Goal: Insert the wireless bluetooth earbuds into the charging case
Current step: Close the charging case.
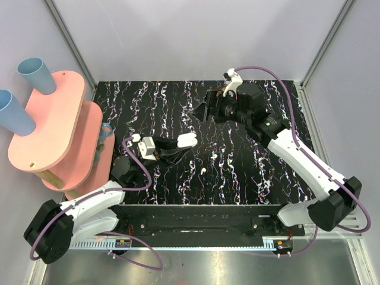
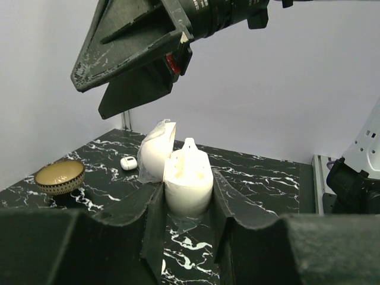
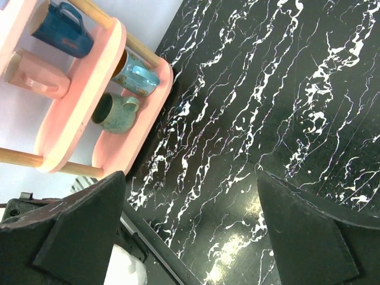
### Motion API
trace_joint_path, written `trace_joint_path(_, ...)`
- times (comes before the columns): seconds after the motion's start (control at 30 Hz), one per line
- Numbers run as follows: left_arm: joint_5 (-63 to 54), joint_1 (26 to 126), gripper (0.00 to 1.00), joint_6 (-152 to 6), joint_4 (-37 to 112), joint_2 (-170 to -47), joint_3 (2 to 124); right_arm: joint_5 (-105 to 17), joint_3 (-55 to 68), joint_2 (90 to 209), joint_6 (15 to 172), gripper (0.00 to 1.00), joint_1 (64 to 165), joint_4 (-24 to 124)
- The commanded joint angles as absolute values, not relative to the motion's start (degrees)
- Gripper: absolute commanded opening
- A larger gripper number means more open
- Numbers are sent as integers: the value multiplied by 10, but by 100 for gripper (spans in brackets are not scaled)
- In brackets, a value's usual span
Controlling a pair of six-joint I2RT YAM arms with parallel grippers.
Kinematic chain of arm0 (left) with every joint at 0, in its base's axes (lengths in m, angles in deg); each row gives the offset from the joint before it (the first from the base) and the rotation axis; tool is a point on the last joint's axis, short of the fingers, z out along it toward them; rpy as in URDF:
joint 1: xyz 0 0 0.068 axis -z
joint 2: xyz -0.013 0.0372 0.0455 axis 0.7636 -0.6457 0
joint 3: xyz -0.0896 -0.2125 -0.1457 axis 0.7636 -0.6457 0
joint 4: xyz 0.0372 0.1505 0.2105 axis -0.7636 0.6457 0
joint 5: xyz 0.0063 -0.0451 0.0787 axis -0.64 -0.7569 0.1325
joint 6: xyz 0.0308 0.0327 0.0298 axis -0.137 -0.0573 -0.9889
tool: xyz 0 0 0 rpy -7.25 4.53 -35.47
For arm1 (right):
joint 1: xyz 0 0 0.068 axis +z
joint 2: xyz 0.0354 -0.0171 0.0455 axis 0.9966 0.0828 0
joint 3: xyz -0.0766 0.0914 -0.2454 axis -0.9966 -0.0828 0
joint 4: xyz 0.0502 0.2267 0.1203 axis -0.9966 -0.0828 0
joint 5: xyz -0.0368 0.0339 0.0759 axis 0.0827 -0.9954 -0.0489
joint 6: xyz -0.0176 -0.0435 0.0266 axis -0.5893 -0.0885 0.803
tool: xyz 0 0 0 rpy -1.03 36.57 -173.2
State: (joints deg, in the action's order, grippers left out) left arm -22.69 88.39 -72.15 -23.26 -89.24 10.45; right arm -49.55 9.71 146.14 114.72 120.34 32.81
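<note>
Case (image 2: 189, 178) held open for loading
Left gripper (image 1: 181, 143) clamps it upright, lid back, so the sockets face up; neither bud looks seated. Right gripper (image 1: 200, 111) hovers above, jaws apart and empty. Both buds lie on the table (image 2: 267, 178), to its near side.

left arm (image 1: 89, 205) reaches high with jaws clamped, right arm (image 1: 297, 155) stretches forward, jaws wide apart.
</note>
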Motion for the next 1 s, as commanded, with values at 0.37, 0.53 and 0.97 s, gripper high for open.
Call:
trace_joint_path(0.37,-223,884,0,-699,-330,-906,118,-368,173,1532,1046,100,1296,267)
trace_joint_path(0.53,-219,884,0,-700,-329,-908,114,-354,172,1535,1040,100,1311,265)
trace_joint_path(0.97,-200,883,0,-698,-330,-887,101,-343,157,1518,1036,100,1326,258)
